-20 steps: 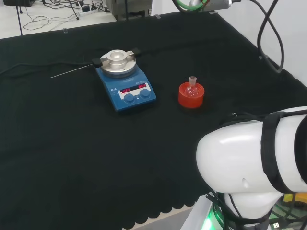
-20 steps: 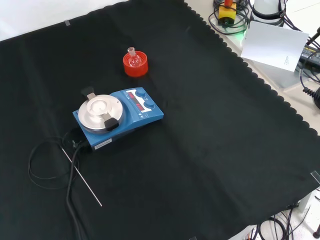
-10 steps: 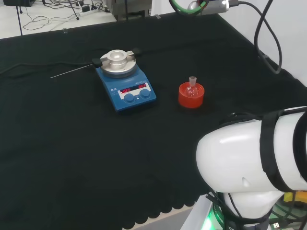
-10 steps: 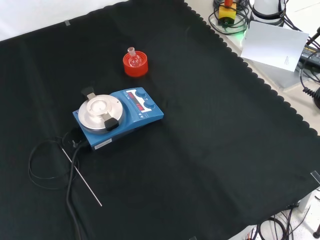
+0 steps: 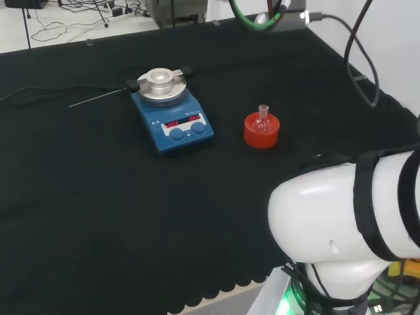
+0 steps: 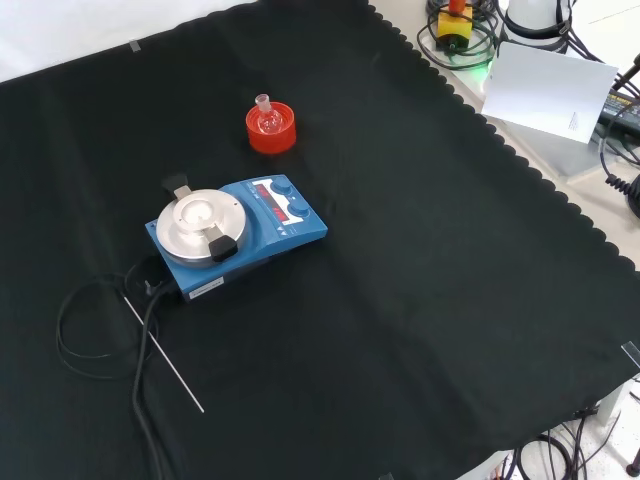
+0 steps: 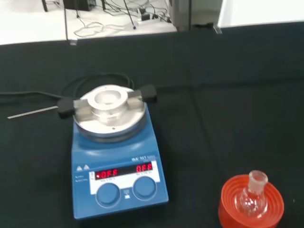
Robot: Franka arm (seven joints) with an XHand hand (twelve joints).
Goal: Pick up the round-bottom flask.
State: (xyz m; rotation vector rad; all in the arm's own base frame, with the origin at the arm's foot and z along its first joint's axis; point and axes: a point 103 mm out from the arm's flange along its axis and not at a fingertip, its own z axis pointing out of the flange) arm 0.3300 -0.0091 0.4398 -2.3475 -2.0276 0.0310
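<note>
A small clear round-bottom flask (image 5: 264,120) (image 6: 266,118) (image 7: 252,199) stands upright with its neck up in a red ribbed ring stand (image 5: 261,133) (image 6: 272,134) (image 7: 251,209) on the black cloth. In the head view it is right of the blue hotplate; in the front view it is behind it. Nothing touches the flask.
A blue hotplate stirrer (image 5: 171,119) (image 6: 234,232) (image 7: 116,164) with a round metal top stands near the flask, its black cable (image 6: 90,335) and a thin metal rod (image 6: 163,354) beside it. The arm's white link (image 5: 348,223) fills the head view's lower right.
In the head view the arm's cables and upper parts at the top right have shifted slightly left. The flask, stand and hotplate have stayed where they were.
</note>
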